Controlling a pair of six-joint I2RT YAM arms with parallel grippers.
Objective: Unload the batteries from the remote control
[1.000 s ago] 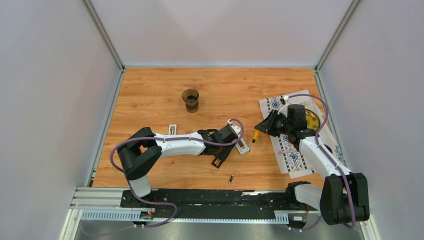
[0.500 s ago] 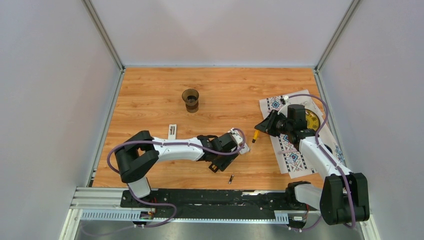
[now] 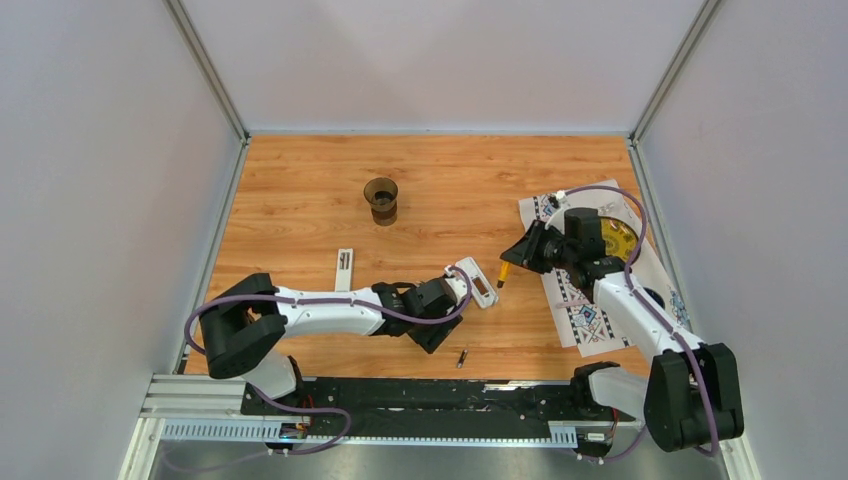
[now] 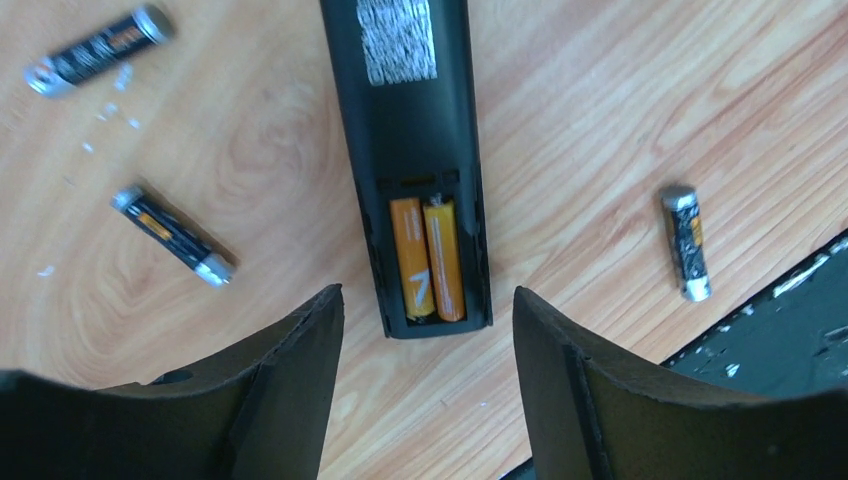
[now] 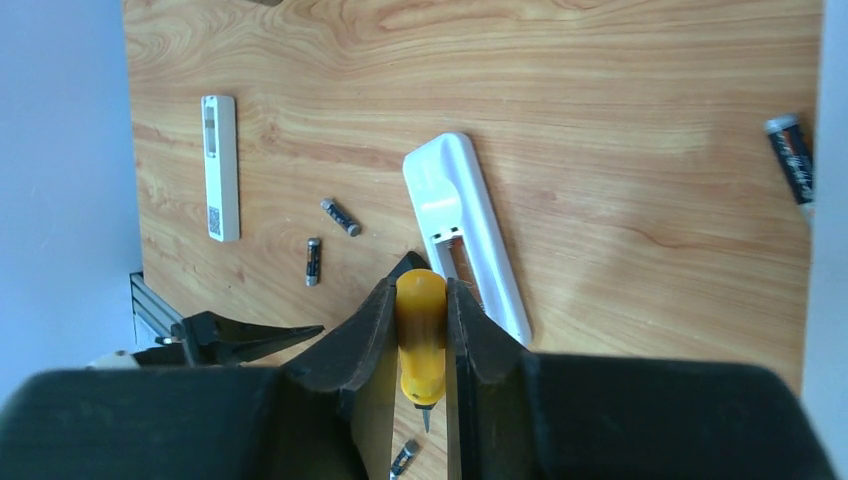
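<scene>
A black remote control [image 4: 410,120] lies back up on the wood, its open bay holding two orange batteries [image 4: 428,258]. My left gripper [image 4: 425,305] hovers open just over that end, a finger on each side and nothing gripped. In the top view the left gripper [image 3: 437,328] covers this remote. Three dark loose batteries [image 4: 172,235] [image 4: 98,48] [image 4: 686,242] lie around it. My right gripper [image 5: 421,285] is shut on a yellow-handled screwdriver [image 5: 421,340], held above the table beside a white remote [image 3: 478,283].
A slim white piece [image 3: 344,265] lies left of centre. A dark cup [image 3: 381,199] stands at the back. One loose battery [image 3: 462,356] lies near the front rail. A patterned mat [image 3: 585,320] with a yellow plate [image 3: 622,240] sits at the right.
My left gripper opened and drew back toward the near edge, with the black remote now lying between its fingers. The right gripper with the screwdriver shifted slightly left.
</scene>
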